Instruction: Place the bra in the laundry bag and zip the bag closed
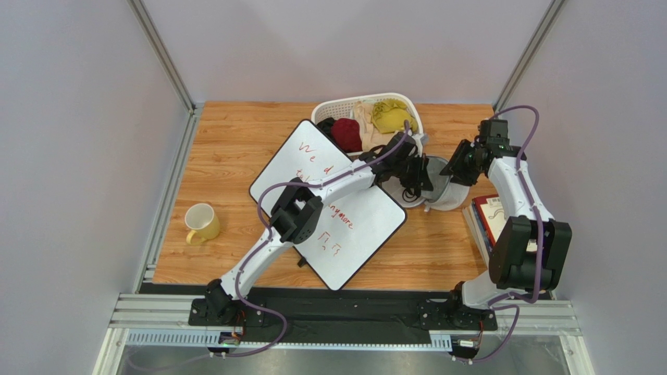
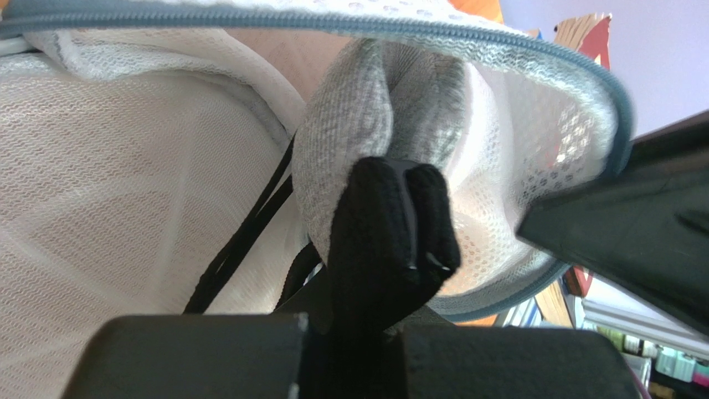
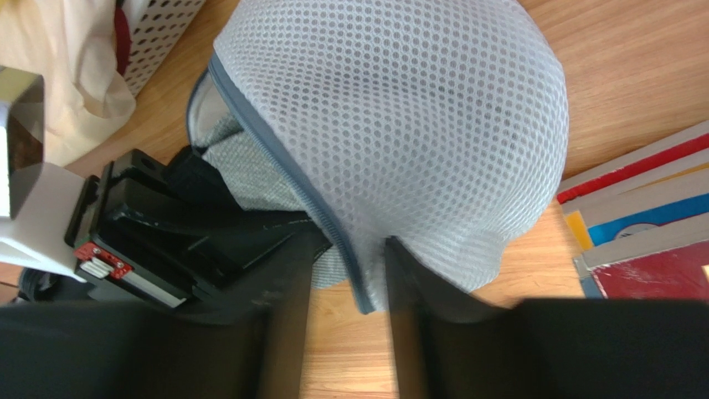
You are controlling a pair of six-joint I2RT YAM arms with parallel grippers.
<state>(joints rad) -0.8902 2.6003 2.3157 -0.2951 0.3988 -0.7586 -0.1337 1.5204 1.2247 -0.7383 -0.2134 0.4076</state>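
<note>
The laundry bag [image 1: 448, 193] is a white mesh dome with a grey zipper band [image 2: 499, 46], lying on the table right of the whiteboard. My left gripper [image 2: 354, 320] reaches into its open mouth and is shut on the bra's black fabric [image 2: 391, 233]. The bra's grey padded cup [image 2: 374, 108] and thin black straps [image 2: 241, 241] lie inside the mesh. My right gripper [image 3: 345, 266] stands at the bag's [image 3: 416, 125] right edge. Its fingers are apart, and the zipper rim [image 3: 354, 274] hangs between them against the right finger.
A white slotted basket [image 1: 411, 109] with yellow, dark red and beige garments stands just behind the bag. A whiteboard [image 1: 360, 234] lies under the left arm. A yellow mug [image 1: 202, 223] sits far left. Books [image 1: 489, 219] are stacked at the right edge.
</note>
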